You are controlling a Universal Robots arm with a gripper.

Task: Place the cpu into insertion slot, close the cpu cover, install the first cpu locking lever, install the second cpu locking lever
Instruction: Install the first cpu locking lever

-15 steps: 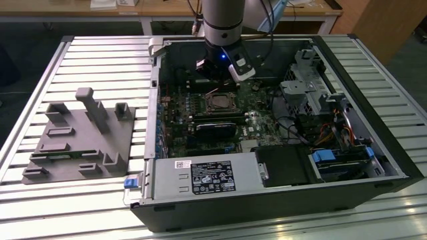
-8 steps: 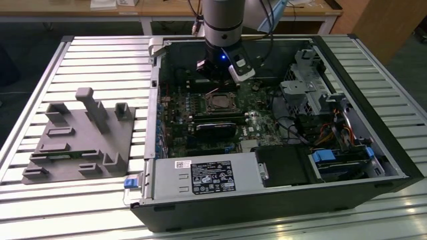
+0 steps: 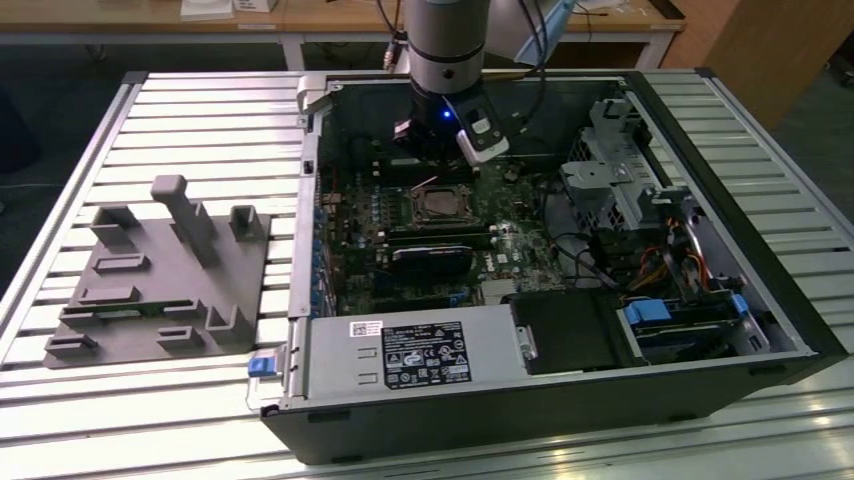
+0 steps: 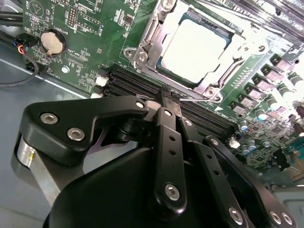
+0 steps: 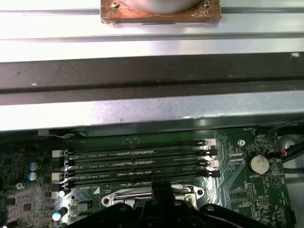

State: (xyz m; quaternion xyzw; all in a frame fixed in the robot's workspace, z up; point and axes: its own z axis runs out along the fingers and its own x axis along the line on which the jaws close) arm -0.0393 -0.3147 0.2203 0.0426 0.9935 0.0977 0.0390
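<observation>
Fingers of my gripper (image 4: 171, 100) are pressed together, low beside the memory slots (image 4: 133, 81), I think to push the thin wire lever (image 4: 197, 99) there. The cpu (image 4: 192, 45) lies flat in the insertion slot (image 3: 438, 205), and the cpu cover (image 4: 151, 33) lies shut round it, holding it down.
</observation>
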